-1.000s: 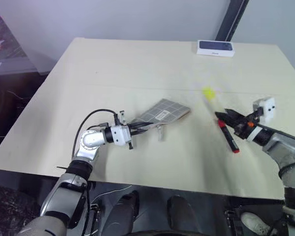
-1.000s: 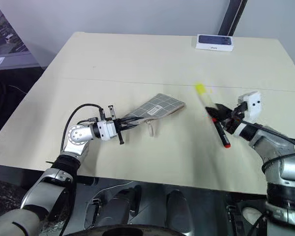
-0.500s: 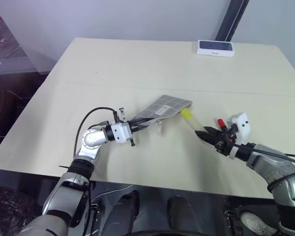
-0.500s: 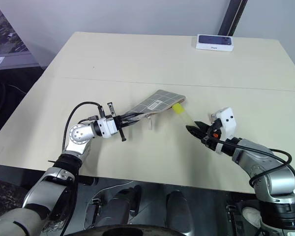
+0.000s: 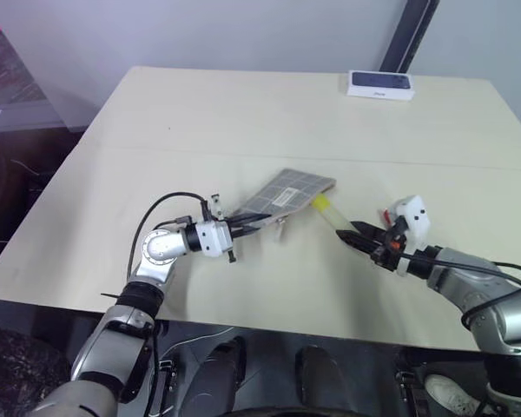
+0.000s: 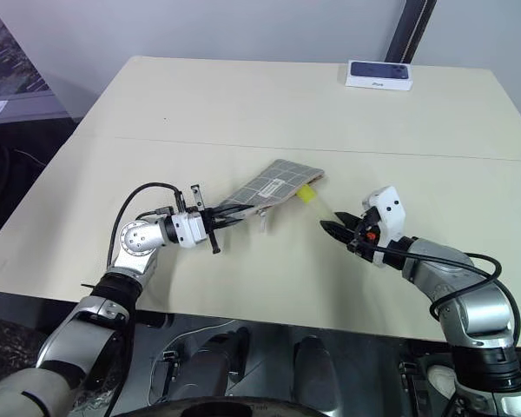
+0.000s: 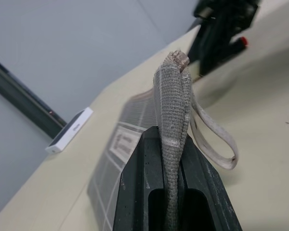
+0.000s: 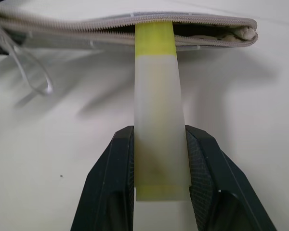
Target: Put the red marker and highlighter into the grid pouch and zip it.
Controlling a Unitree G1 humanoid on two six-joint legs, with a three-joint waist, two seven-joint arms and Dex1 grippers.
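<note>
The grid pouch is grey with white grid lines and is tilted up off the table. My left gripper is shut on its near edge, beside the white zip strap. The pouch's zip mouth stands open. My right gripper is shut on the highlighter, a translucent yellow pen. Its bright yellow cap is pushed into the open mouth. The red marker lies on the table behind my right hand, and just its red end shows.
A dark phone box with white sides stands at the table's far edge. The pale table has open room between the pouch and the box. Its front edge runs close below both arms.
My right gripper has carried the highlighter left, away from the red marker, and its cap now sits in the pouch's mouth. The left gripper has kept still on the pouch.
</note>
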